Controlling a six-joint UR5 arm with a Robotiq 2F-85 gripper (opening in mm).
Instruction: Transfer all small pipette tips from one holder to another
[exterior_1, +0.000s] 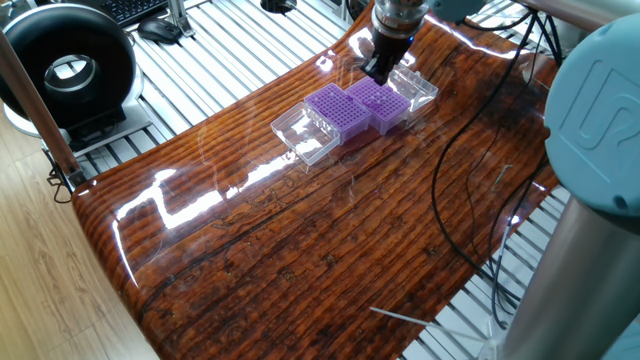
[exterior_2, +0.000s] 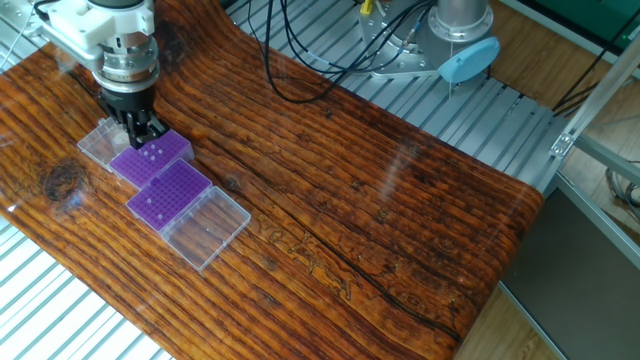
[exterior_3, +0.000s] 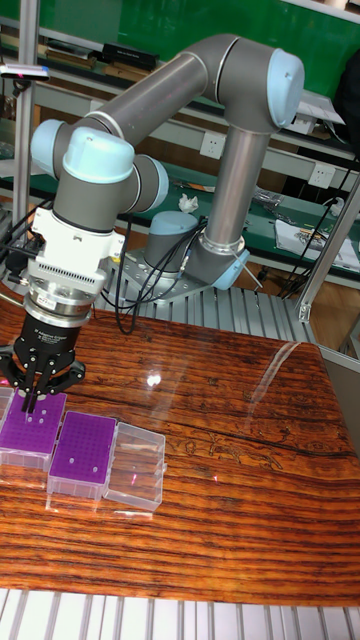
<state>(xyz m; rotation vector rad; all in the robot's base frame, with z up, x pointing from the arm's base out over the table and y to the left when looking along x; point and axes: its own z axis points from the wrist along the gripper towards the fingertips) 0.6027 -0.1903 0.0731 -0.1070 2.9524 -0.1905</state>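
Pincer: the pincer (exterior_2: 141, 128) stands upright over the far purple rack (exterior_2: 152, 157), its two dark fingers drawn narrow with their ends down at the rack's top face; whether a tip sits between them is too small to tell
Small pipette tips: the small pipette tips (exterior_2: 152, 152) show as a few pale dots in the grid of that far rack, just beside the fingers; the near purple rack (exterior_2: 171, 190) shows only faint specks in the tall view, too small to name
How they will handle: judged very light, thin-walled and stiff, smooth enough to slip, easy to tip or crush; best pinched gently on the wider collar above the hole and drawn straight up
Racks: rectangular purple plastic blocks pierced by a fine grid of holes, side by side and touching, each with a clear hinged lid (exterior_2: 206, 226) folded flat outward
Tabletop: the tabletop (exterior_2: 380, 230) is glossy dark wood with strong streaked grain and bright glare
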